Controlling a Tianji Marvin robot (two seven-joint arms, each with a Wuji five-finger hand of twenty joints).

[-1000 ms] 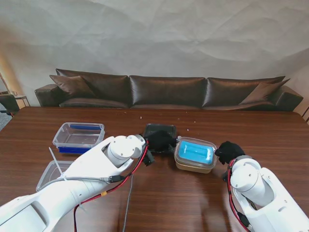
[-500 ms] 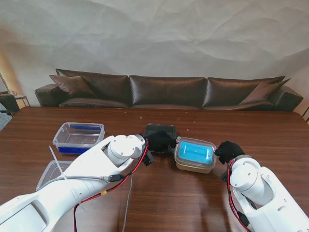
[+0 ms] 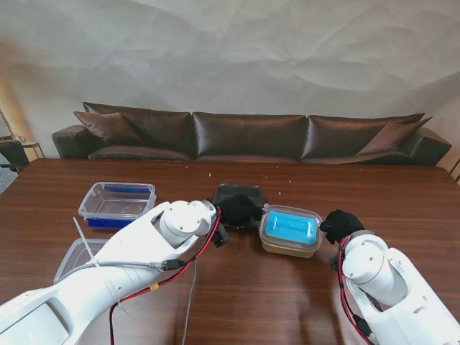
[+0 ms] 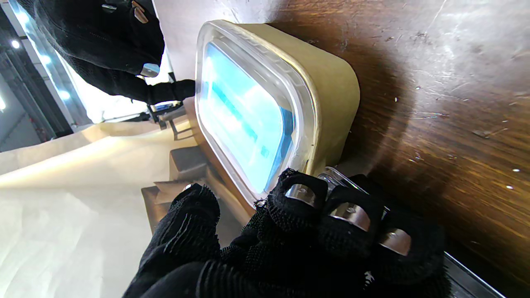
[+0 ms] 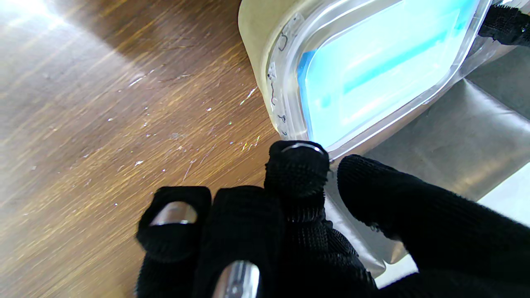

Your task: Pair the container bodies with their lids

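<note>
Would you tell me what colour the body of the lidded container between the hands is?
Beige, under a clear lid; the container body shows best in the left wrist view.

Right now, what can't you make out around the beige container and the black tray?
- Black tray: stand view, near part behind left robot hand.
- Beige container: whether the lid is seated; left-wrist fingers hide one corner.
- Right robot hand: contact with the container unclear.

Black-gloved fingers (image 4: 302,198) of the left hand (image 4: 285,244) touch the tan container's (image 4: 331,103) clear lid (image 4: 244,111) (blue inside)
</note>
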